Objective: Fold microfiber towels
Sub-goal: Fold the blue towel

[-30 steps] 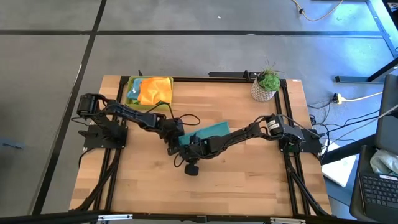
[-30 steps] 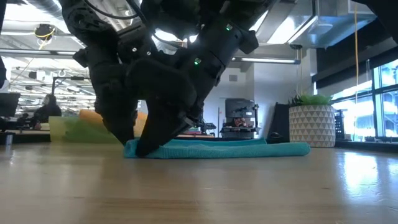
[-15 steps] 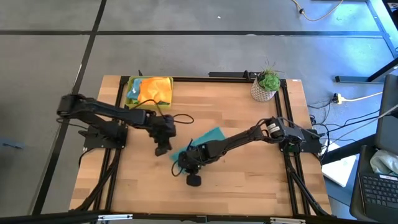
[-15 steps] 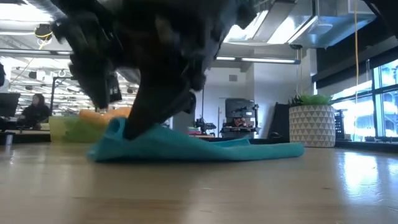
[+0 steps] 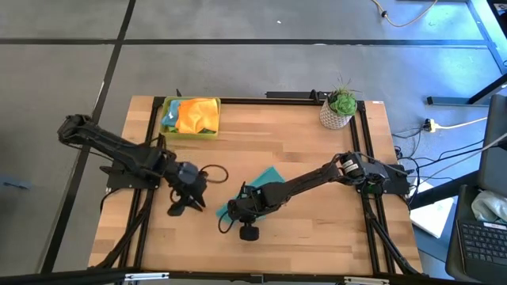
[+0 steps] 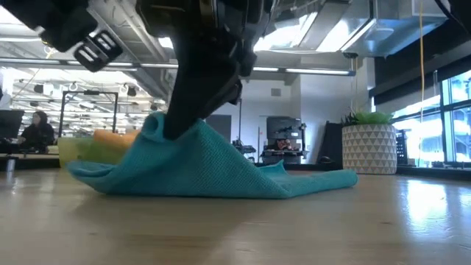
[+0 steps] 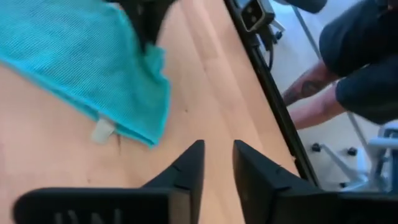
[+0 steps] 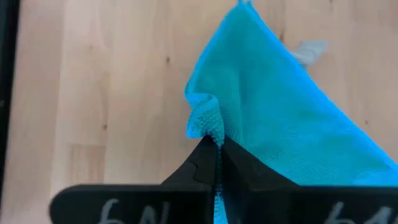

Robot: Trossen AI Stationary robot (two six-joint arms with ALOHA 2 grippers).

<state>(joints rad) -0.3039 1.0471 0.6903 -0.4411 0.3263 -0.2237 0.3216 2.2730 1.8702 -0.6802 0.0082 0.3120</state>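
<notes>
teal towel (image 6: 206, 165) | right claw (image 8: 217, 163) clamped tight on one bunched corner, lifting it into a peak | rest of cloth slopes down onto the table (image 5: 317, 229), mid-table | white tag at one edge | left claw (image 7: 216, 169) slightly parted, empty, beside the towel

A teal microfiber towel (image 5: 265, 180), soft with a fine woven texture, lies near the middle of the wooden worktop (image 5: 301, 237). One corner is pinched up off the wood so the cloth rises into a tent-like peak (image 6: 158, 125), while the rest slopes down and trails flat along the surface. A small pale label (image 7: 103, 130) shows at one hem. The other towels sit bunched together at the far left corner of the worktop: a crumpled orange cloth (image 5: 198, 115) on top, with light blue (image 5: 169, 115) and lime green edges peeking beside it.
</notes>
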